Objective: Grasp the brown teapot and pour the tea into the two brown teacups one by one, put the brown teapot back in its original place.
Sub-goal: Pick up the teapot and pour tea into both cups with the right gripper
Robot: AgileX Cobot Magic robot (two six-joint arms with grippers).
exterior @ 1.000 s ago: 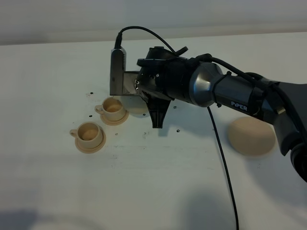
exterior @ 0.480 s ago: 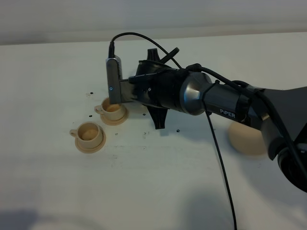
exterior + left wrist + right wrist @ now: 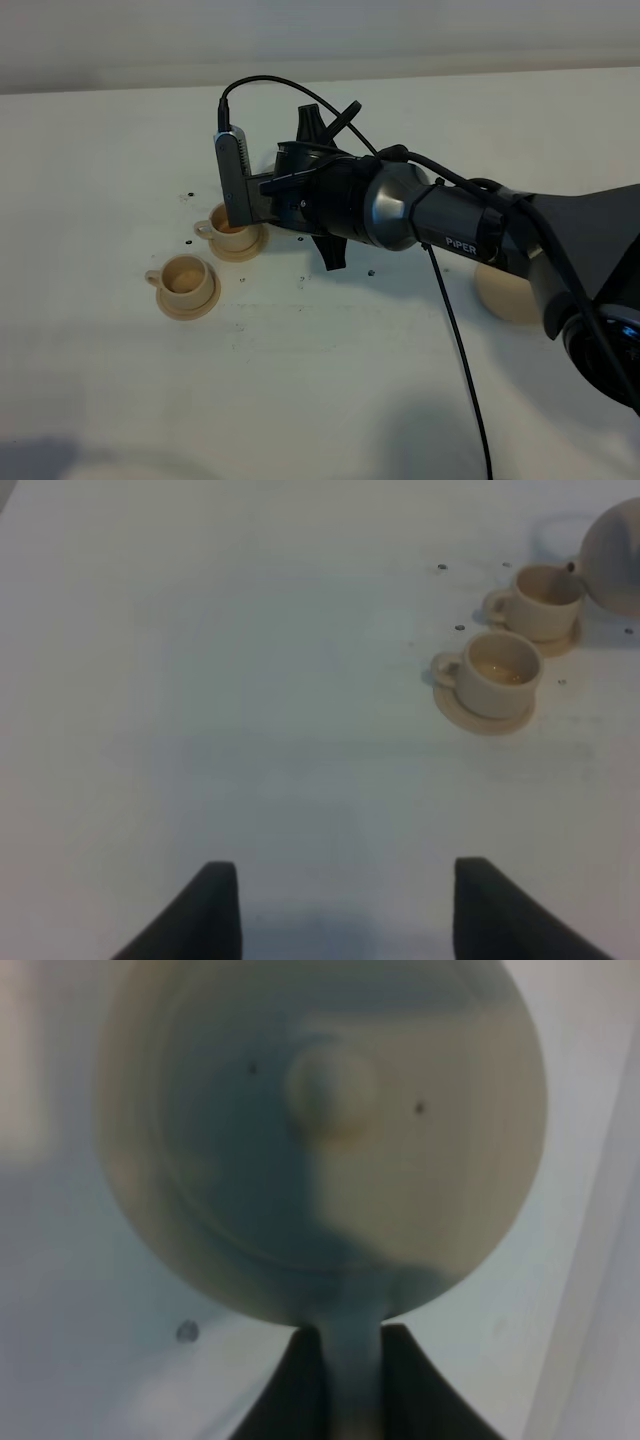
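The brown teapot [image 3: 320, 1130] fills the right wrist view, lid knob toward the camera. My right gripper [image 3: 350, 1380] is shut on its loop handle. In the left wrist view the teapot [image 3: 615, 555] hangs tilted with its spout over the rim of the farther teacup [image 3: 543, 598]. The nearer teacup [image 3: 497, 670] stands beside it on its saucer. From above, both teacups [image 3: 233, 232] [image 3: 187, 285] show left of my right arm [image 3: 440, 225], whose wrist hides the teapot. The original place, a tan saucer [image 3: 505, 295], lies partly behind the arm. My left gripper [image 3: 345, 910] is open and empty, well short of the cups.
The white table [image 3: 330, 380] carries small dark specks around the cups. A black cable [image 3: 465, 370] runs from the right arm down across the table toward the front.
My right arm has shifted left toward the farther teacup and its wrist has rolled, tipping the teapot further. The cups have not moved.
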